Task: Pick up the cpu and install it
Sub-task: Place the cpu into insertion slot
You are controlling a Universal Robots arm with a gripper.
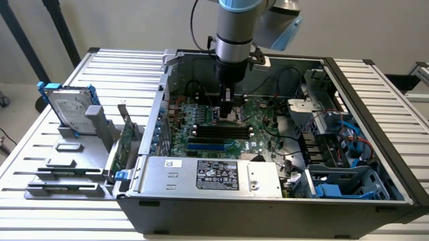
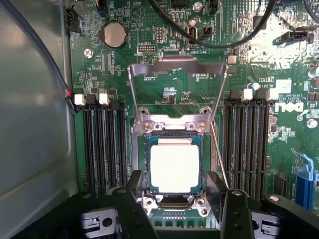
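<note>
Jaws: The gripper (image 2: 182, 201) hangs wide open inside the computer case (image 1: 268, 211), with nothing in its hold.
Cpu: The cpu (image 2: 175, 168) lies flat in the socket (image 2: 172, 124), between the jaws and beneath their tips, touching neither finger.
Why so: The chip appears seated in its recess and needs no holding. The load plate (image 2: 177, 67) is flipped up beyond the jaws, leaving the socket uncovered.
Facing: The silver top faces up toward the wrist. The chip's edges run square with the socket frame and the memory slots (image 2: 104, 144).
Long axis: The chip is near-square, so no long axis can be told.
</note>
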